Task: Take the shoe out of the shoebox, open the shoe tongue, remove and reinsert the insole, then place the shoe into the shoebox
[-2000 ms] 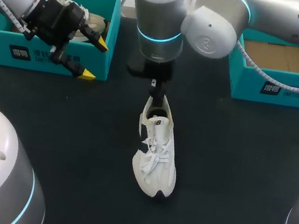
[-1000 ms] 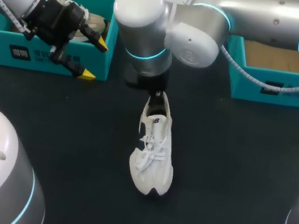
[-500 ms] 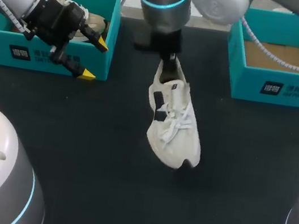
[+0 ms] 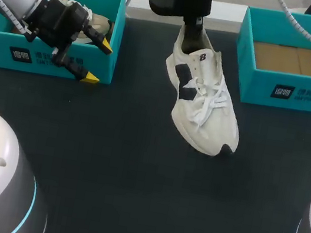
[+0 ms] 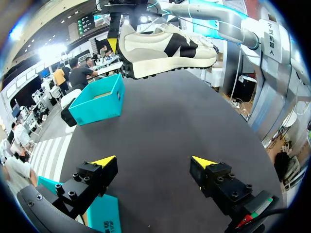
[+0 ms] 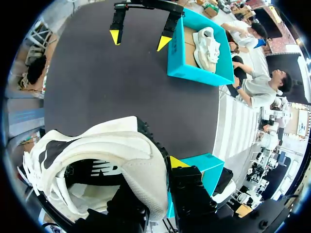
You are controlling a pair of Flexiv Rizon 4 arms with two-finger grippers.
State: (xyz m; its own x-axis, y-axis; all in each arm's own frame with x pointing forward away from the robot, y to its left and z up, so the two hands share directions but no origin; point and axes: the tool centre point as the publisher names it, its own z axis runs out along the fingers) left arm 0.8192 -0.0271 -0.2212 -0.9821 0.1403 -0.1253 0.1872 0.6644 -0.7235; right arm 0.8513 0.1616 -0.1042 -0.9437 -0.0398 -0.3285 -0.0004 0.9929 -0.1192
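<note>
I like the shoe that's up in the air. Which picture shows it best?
The head view: the whole shoe, laces up. The left wrist view shows its side and sole; the right wrist view its heel and opening, close up.

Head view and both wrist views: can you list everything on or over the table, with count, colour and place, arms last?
shoe: one, white with dark side patches, held off the table by its heel, between the two boxes
second shoe: one, white, lying in the left shoebox
left shoebox: one, teal, far left of the table
right shoebox: one, teal, far right, brown floor showing
table: one, black
left gripper: one, black with yellow tips, open, at the left shoebox's front wall
right gripper: one, black, shut on the shoe's heel
</note>
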